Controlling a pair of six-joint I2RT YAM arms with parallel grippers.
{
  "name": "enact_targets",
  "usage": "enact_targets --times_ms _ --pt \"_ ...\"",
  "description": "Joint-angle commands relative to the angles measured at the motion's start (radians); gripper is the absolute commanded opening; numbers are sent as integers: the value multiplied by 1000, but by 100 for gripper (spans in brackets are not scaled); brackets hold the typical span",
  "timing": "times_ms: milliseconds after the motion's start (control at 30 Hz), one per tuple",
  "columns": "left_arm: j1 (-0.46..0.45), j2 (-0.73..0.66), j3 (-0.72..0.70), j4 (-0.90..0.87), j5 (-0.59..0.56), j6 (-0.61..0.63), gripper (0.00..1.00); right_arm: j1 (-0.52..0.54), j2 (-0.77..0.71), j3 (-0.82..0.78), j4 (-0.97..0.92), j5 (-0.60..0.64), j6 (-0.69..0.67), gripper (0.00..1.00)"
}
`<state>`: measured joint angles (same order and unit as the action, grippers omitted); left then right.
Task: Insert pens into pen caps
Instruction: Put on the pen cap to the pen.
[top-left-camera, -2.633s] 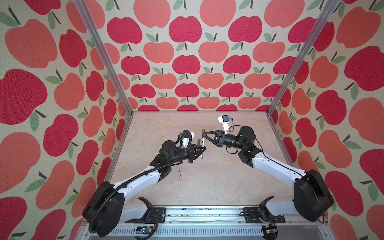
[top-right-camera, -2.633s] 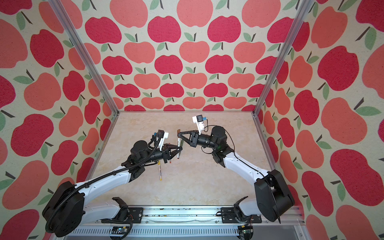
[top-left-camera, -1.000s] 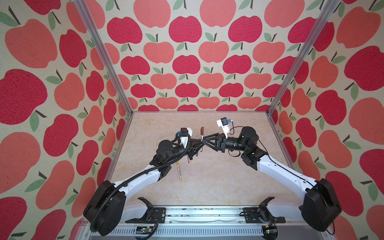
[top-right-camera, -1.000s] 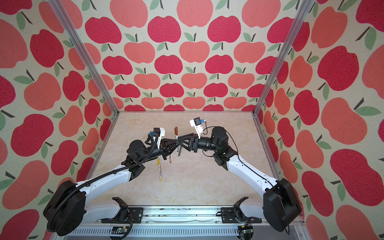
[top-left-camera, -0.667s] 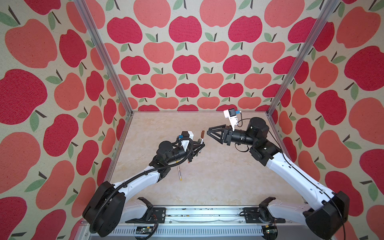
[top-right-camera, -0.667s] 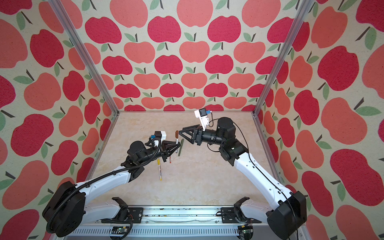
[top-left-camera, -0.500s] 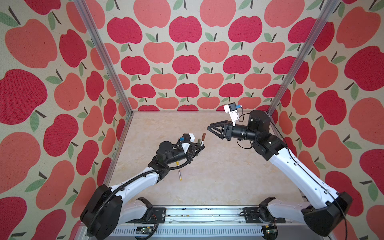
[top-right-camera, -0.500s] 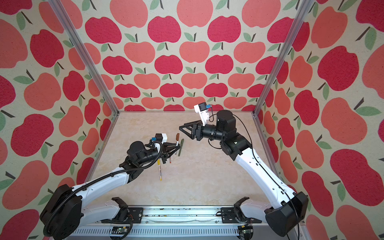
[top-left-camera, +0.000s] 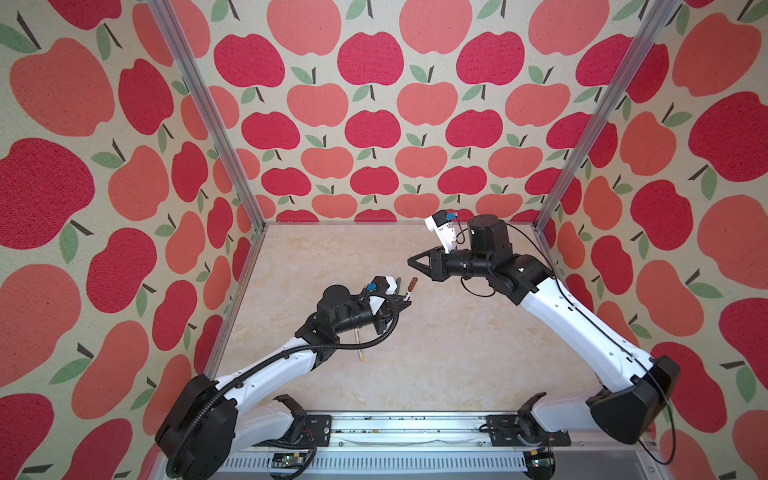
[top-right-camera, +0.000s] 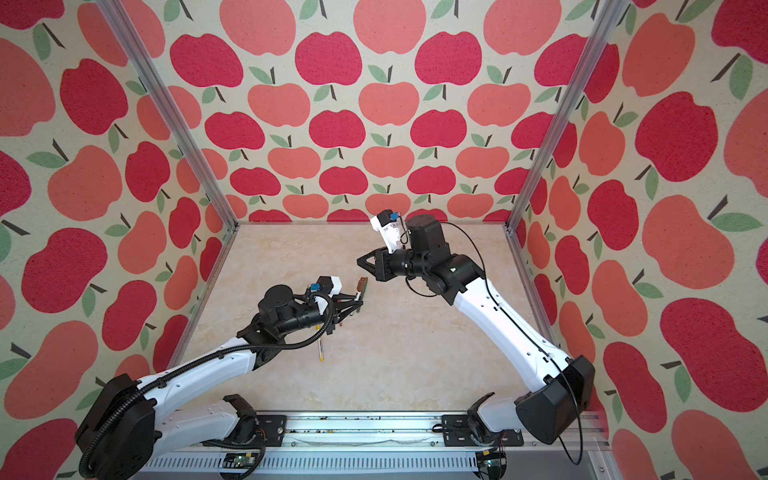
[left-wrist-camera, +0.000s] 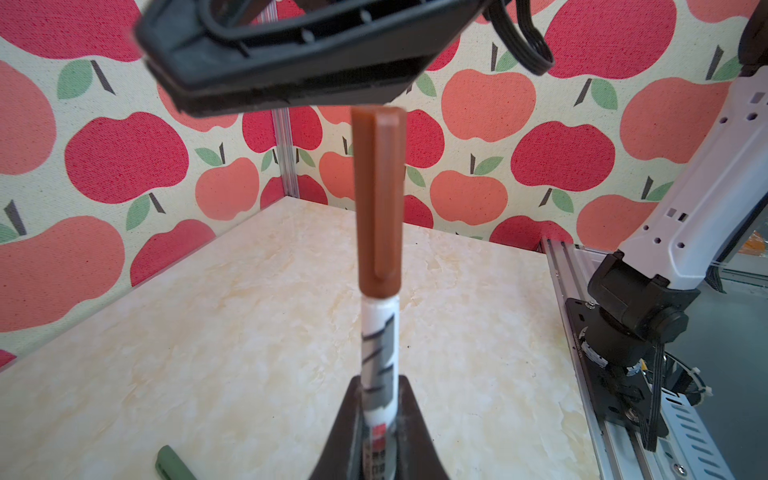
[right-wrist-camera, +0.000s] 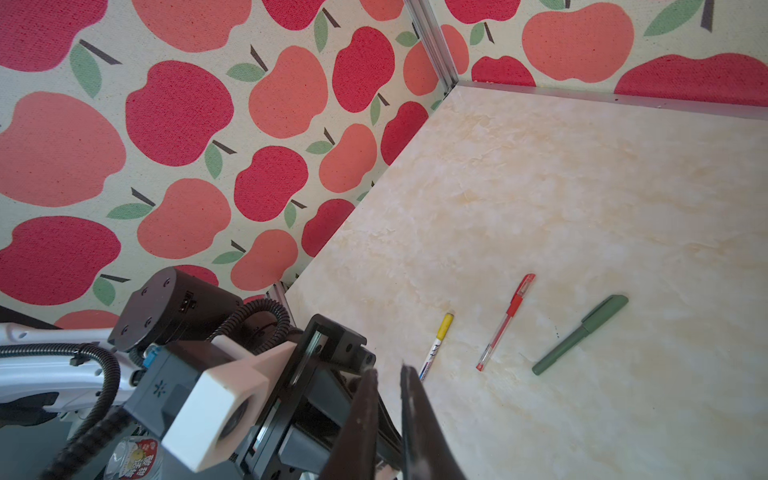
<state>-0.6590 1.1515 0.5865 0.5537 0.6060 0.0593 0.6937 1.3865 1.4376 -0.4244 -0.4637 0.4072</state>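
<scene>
While the left gripper (left-wrist-camera: 376, 399) clamps the brown-tipped pen (left-wrist-camera: 378, 345) by its white barrel, the pen's long axis runs straight out from the jaws to the maroon-brown cap (left-wrist-camera: 378, 199) on its far end. Farther on, the right gripper (top-left-camera: 412, 262) hangs slightly open and empty. Only the left wrist view shows the cap looking fully seated; only the right wrist view shows all three other pens (right-wrist-camera: 505, 322), capped, lying beside the left gripper.

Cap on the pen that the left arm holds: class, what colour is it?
The cap is reddish brown, seen best in the left wrist view.
</scene>
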Motion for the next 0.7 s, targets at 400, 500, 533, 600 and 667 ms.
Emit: enact_targets --times_ms 400,500,533,600,667 --pt "-33 27 54 -3 -49 12 0 67 45 56 -48 135 -85 34" --pt "-35 27 49 -3 -54 13 0 64 25 46 -35 144 -84 56" --pt "-36 27 48 -1 -55 13 0 61 21 44 -31 137 -81 62" --pt "-36 24 45 6 -61 13 0 53 16 44 -22 103 -61 70" --pt "-40 22 41 15 -73 15 0 41 16 39 -15 55 -28 76"
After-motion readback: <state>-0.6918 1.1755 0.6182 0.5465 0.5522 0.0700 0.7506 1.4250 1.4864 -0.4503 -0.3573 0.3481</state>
